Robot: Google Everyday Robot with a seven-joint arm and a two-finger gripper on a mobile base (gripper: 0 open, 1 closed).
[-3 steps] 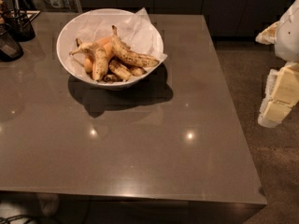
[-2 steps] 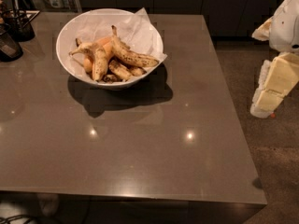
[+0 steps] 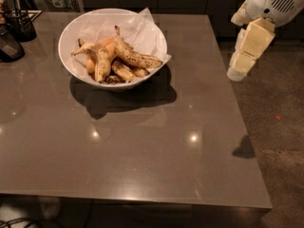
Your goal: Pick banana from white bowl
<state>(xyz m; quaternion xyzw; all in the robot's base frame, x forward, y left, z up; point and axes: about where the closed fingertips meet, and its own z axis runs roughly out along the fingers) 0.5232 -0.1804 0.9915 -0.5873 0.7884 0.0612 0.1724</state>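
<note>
Nothing is picked yet: the banana [image 3: 136,57] lies in the bowl [image 3: 75,72], upper left of the frame, on top of the pile. The gripper [image 3: 236,72] hangs at upper right, off the table [image 3: 156,146] edge and well apart from it. It is released, and it holds nothing. Reach, grasp and lift remain. Count: one bowl, about five bananas (they overlap), one gripper.

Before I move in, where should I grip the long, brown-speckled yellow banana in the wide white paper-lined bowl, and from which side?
Likely mid-body of the long speckled banana, from above: it lies topmost in the wide white bowl, middle exposed, shorter bananas crowding beside it. The gripper hangs beyond the right edge of the grey table.
</note>
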